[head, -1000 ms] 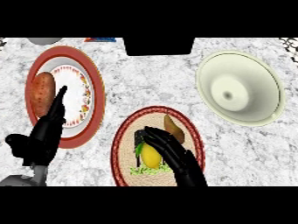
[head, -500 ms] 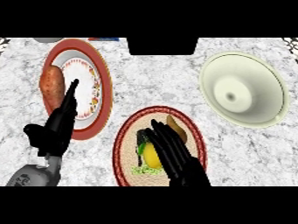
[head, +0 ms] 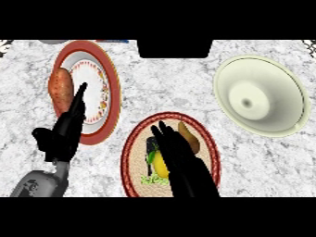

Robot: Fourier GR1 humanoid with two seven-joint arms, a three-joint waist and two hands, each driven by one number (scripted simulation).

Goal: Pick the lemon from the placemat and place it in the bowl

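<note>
A yellow lemon (head: 160,164) lies on the round red-rimmed placemat (head: 134,152) at the lower middle of the head view. My right hand (head: 180,155) lies over the mat with straight fingers pointing up, right beside the lemon and covering its right side. A brown object (head: 190,137) on the mat peeks out to the right of the fingers. The pale green bowl (head: 259,95) stands at the upper right, apart from the hand. My left hand (head: 63,132) rests at the left, fingers straight, over the edge of a plate.
A red-rimmed plate (head: 109,90) at the upper left holds a sweet potato (head: 60,89). A dark block (head: 174,48) sits at the counter's far edge. Marble counter lies between the mat and the bowl.
My right hand has slid further up over the placemat, closing in on the lemon. The left hand has risen slightly along the plate.
</note>
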